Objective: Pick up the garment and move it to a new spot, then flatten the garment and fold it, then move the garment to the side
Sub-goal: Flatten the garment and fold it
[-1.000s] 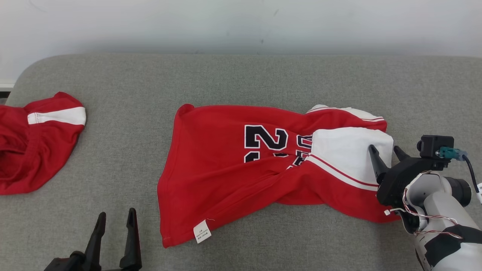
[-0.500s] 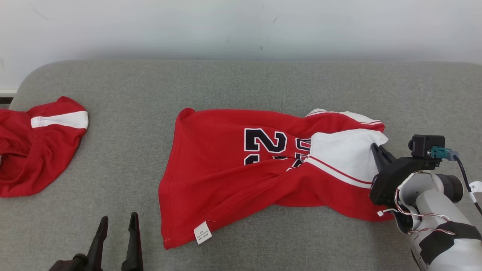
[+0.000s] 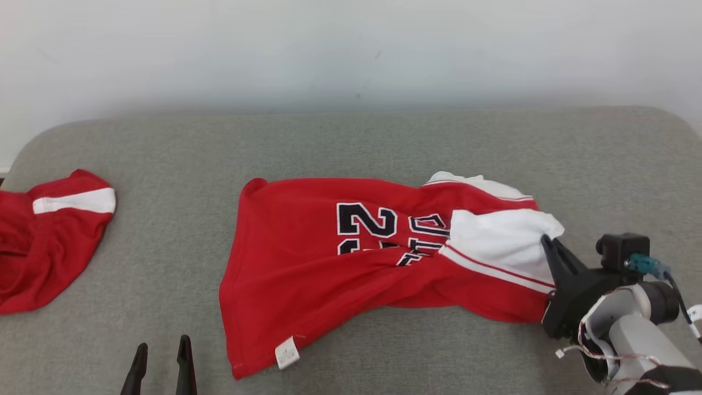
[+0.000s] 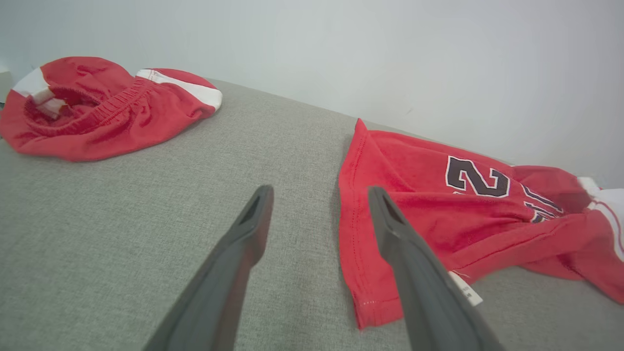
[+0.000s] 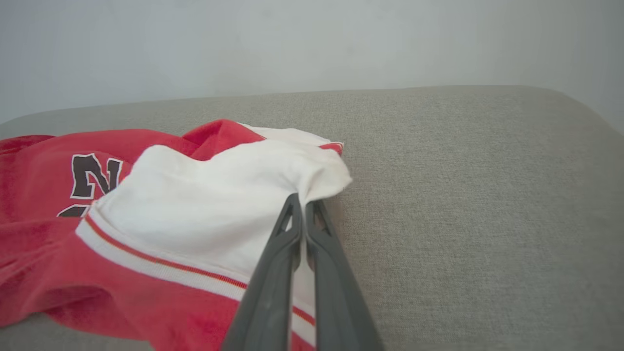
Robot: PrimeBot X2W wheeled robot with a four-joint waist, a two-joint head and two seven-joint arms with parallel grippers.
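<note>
Far left, a second red piece, the shorts [image 3: 49, 236], lies bunched at the edge of the grey worktop [image 3: 384, 148], well apart from the action. Next along, the left hand [image 3: 163, 351] waits low at the near edge with its fingers spread, holding nothing, just as it did a second ago. The garment [image 3: 307, 263], a red numbered jersey, sprawls across the middle of the worktop, crumpled and twisted, its label [image 3: 287, 352] at the near corner.

And here's the change, over on the right. The right hand [image 3: 547, 241], whose fingers stood apart either side of the white panel [image 3: 499, 238] a second ago, has snapped together and now pinches that panel's edge. The wrist view shows white cloth gathered right at the pressed-together tips. The whole scene sits lower in the head view, but that looks like the camera tilting, not the jersey travelling.

So the grasp looks made, and the hand is about to open again. Flattening and folding lie ahead.
</note>
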